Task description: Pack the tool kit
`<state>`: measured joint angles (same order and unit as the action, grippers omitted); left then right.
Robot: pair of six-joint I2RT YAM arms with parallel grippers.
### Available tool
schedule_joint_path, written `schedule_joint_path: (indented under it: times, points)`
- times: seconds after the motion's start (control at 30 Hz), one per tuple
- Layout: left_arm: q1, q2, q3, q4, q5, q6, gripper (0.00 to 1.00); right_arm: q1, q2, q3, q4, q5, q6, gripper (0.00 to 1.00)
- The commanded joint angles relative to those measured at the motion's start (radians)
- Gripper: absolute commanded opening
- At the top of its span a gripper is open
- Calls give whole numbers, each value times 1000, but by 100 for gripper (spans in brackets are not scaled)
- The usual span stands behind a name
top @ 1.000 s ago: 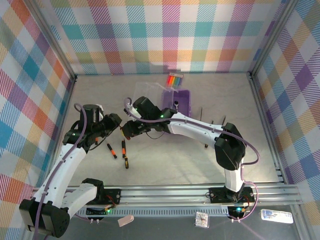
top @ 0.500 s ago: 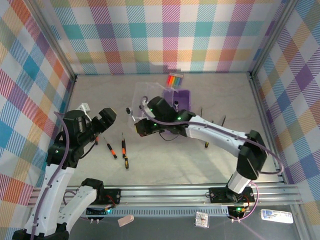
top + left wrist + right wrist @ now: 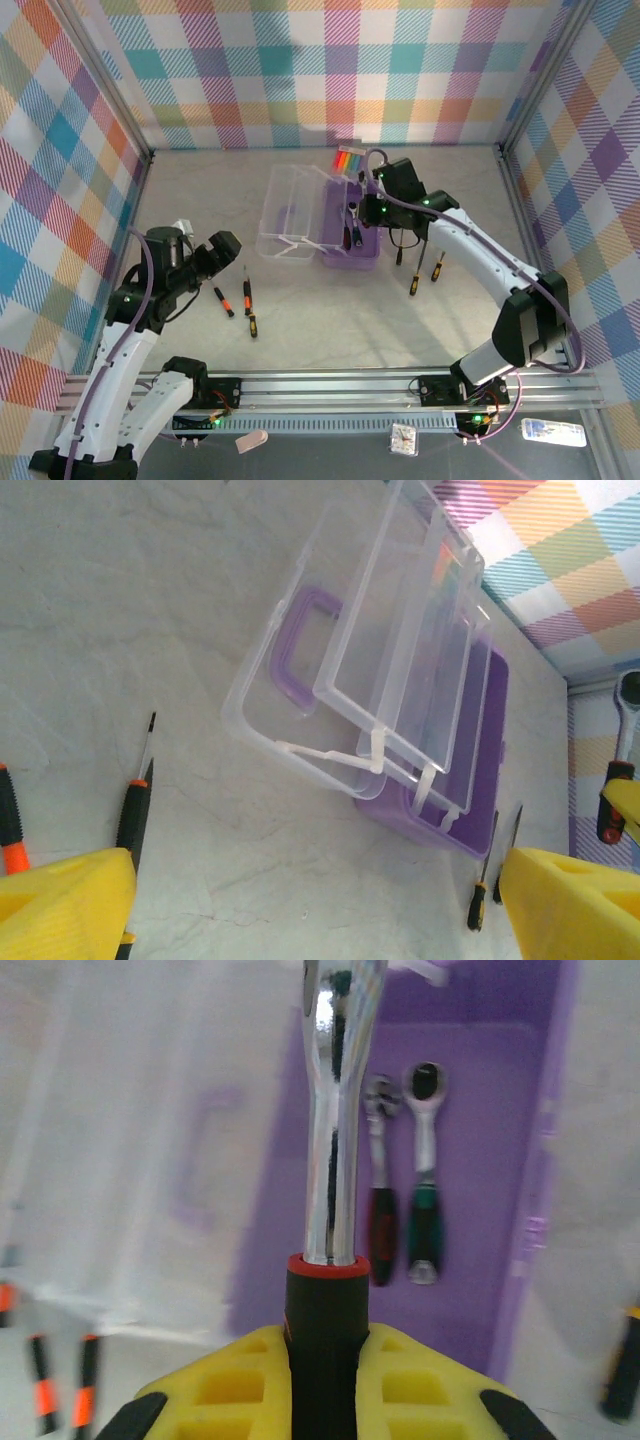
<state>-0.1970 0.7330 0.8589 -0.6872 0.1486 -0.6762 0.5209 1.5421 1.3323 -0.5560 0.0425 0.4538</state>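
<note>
— So why is the right tool above the open case near the counter's far edge?
— It grips a ratchet, probably to lay it inside. The left tool gapes, empty.

The pale grey, marbled table carries a small rectangular plastic case with a purple base. Its clear lid is swung open and lies flat to the left. A small rainbow-striped packet lies just behind the case. Slim black-and-orange screwdrivers lie loose on the table, a few at front left and more to the right of the case.
</note>
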Motion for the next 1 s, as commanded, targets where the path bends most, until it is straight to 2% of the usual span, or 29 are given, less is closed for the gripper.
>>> schedule_joint_path:
  times: [0.0, 0.2, 0.37, 0.5, 0.83, 0.97]
  points:
    - [-9, -60, -24, -35, 12, 15, 93, -8, 85, 66, -38, 93, -66, 8]
    - [-8, -72, -9, -82, 13, 23, 94, -19, 278, 171, -46, 101, -51, 8]
    - [-9, -89, -9, -103, 16, 23, 93, -29, 385, 234, -41, 152, 8, 8]
    - [-9, -99, -11, -112, 10, 21, 94, -37, 465, 286, -60, 139, 21, 8]
    - [-9, -103, -20, -107, 20, 12, 94, -55, 534, 273, -40, 99, 45, 10]
    - [-9, -103, -24, -110, 22, 9, 94, -58, 552, 284, -54, 87, 47, 15]
